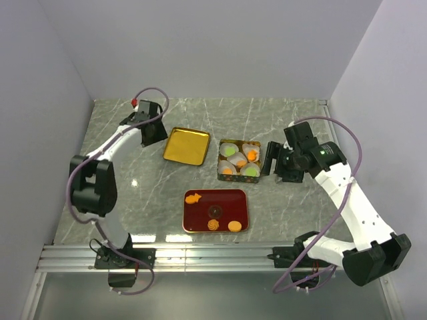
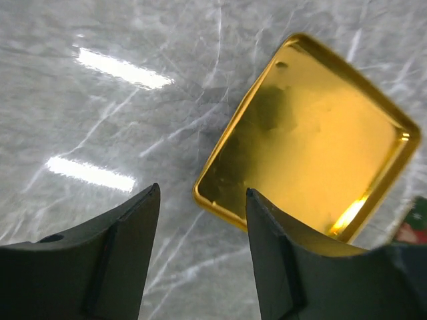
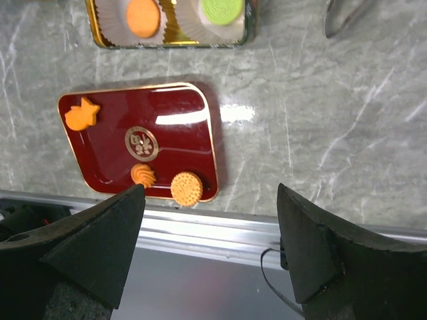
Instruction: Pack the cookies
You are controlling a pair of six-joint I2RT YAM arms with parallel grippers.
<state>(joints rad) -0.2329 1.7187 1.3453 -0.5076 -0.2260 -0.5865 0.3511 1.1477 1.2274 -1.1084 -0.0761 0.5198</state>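
While the left hand (image 2: 203,190) and right hand (image 3: 210,189) gape empty, the fish cookie (image 1: 193,198) lies lengthwise left-right.

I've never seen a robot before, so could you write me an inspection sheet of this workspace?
Surface: glossy grey marble-patterned table.
Job's things: green round cookies and orange round cookies in white paper cups inside a gold-rimmed tin; orange fish-shaped cookie, orange swirl cookie and orange ridged round cookie on a dark red rectangular tray; dark centre mark there, cookie or emblem unclear; shiny gold rectangular tray, empty.
Clutter: shiny metal object on the table by the tin.
Grippers: left gripper at the gold tray's edge, jaws apart, empty; right gripper, jaws wide apart, empty.
Cables: purple cables looping along both arms.
Surroundings: white walls; metal rail at the near edge.
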